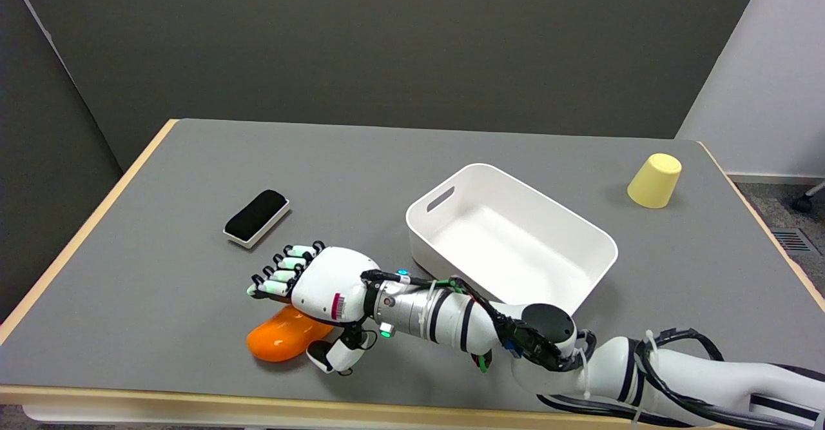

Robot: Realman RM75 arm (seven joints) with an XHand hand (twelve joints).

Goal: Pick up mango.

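The mango looked smooth and shiny orange, and the right hand had a glossy white plastic shell. The bin was smooth white plastic, and the table was matt grey with a pale wood edge.

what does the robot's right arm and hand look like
The right arm is white with black bands at its joints, a silver wrist section and black cables tied along it. Small green and cyan lights glow near the wrist. The hand has a white shell, pale fingers with black joints, and a red label.
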